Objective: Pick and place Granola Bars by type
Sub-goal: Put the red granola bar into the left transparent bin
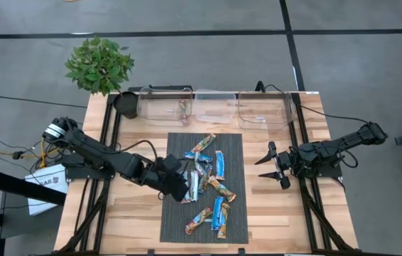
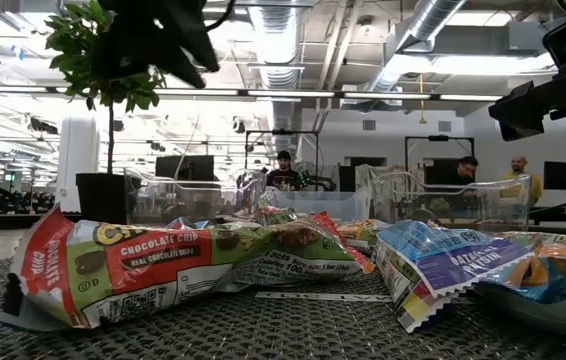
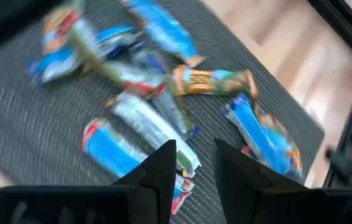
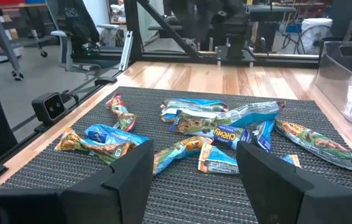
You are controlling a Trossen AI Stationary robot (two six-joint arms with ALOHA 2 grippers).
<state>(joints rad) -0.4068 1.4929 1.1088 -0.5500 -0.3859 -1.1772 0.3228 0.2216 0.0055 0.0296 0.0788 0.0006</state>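
Several Granola Bars in blue, orange-brown and silvery wrappers lie scattered and partly overlapping on a dark woven mat at the table's middle. My left gripper hovers over the mat's left part, slanting down at the pile. In the left wrist view my left gripper shows a gap with nothing in it, above a silvery bar and a blue bar. My right gripper waits open to the right of the mat, pointing at the bars.
Three clear bins stand in a row at the far edge; the left one holds a bar. A plant in a black pot stands at the far left. A thin white strip lies on the mat. People show behind the table.
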